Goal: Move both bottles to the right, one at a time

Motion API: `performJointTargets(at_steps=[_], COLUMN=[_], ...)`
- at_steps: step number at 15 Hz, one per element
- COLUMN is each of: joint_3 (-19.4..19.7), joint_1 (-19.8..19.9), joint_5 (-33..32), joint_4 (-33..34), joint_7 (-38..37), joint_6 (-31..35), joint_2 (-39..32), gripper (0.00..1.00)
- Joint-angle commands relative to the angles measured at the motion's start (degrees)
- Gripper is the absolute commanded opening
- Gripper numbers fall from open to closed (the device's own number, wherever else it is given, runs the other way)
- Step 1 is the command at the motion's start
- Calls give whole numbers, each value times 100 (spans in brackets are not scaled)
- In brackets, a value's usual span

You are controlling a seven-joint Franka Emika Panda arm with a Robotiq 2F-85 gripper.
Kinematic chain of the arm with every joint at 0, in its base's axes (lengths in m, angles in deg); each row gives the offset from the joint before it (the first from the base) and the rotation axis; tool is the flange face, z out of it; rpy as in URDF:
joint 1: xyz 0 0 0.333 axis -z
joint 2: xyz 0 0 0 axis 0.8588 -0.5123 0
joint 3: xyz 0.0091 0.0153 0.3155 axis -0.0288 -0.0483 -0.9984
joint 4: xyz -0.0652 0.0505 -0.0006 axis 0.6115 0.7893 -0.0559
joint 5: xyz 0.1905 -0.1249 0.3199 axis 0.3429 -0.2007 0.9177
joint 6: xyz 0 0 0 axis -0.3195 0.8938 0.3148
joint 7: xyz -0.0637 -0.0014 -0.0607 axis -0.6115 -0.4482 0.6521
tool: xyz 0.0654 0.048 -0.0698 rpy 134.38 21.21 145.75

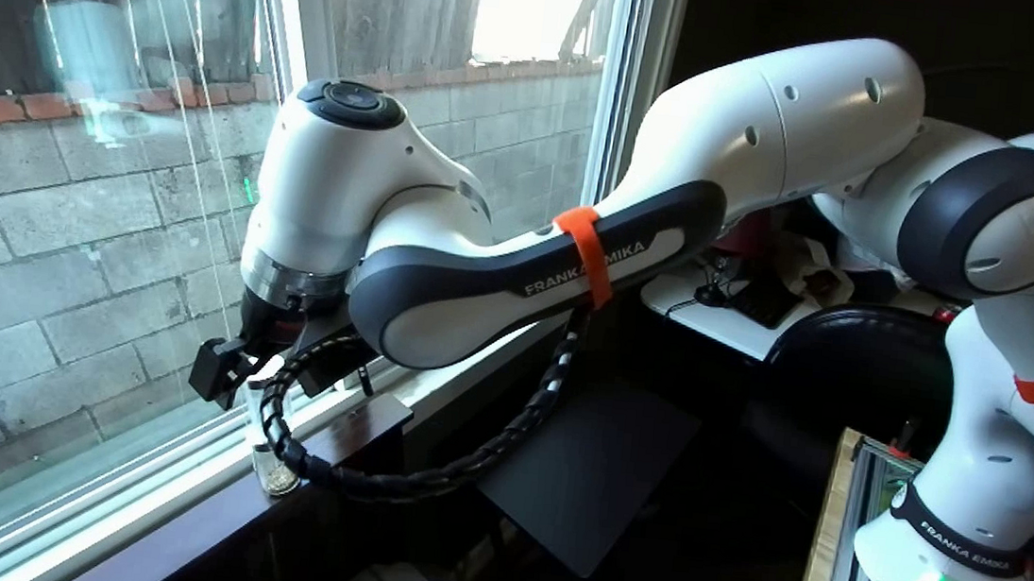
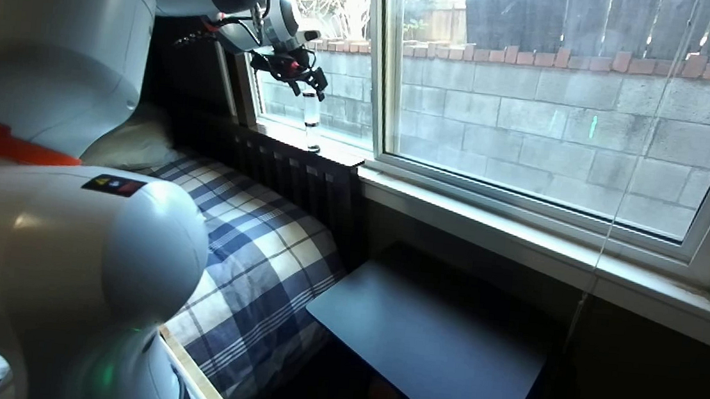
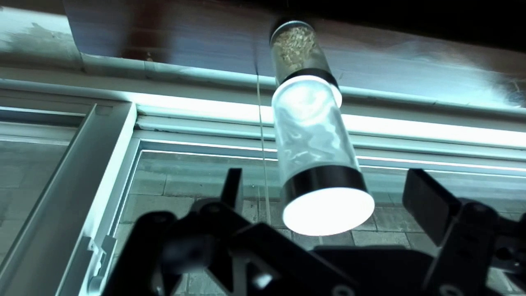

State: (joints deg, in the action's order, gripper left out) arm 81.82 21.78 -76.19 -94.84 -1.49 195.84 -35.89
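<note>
In the wrist view, the pincer (image 3: 324, 181) is spread around the upper bottle (image 3: 314, 131), apart from it on both sides; beneath, the lower bottle (image 3: 298, 47) stands on the bench (image 3: 205, 37). In an exterior view, a cable (image 1: 403, 487) loops near the pincer; in an exterior view, bedding (image 2: 255, 236) lies below it.

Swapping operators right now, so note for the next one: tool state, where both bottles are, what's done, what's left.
Tool: open, jaws apart on either side of the upper bottle, nothing gripped.
Where: the upper bottle stands on the lower bottle, itself on a dark wooden ledge.
Done: tool in place at the upper bottle; no completed move visible.
Left: probably grip the upper bottle, move it right, then the lower one.
</note>
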Motion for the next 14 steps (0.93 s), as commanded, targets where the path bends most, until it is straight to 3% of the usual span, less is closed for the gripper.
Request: performJointTargets(at_steps=[1,3,5,11,14], joint_3=[238,360,428,374,352], joint_1=[-215,-295,-354,-421,-464], joint_5=[-168,-203,-186,-83,-81], joint_4=[441,531,616,853,946], joint_7=[-456,-644,-786,-909,-880], joint_6=[-256,-344,-555,-1161,-1368], joint_2=[-285,-332,-358,-371,-305], gripper=[100,100,74,26,24])
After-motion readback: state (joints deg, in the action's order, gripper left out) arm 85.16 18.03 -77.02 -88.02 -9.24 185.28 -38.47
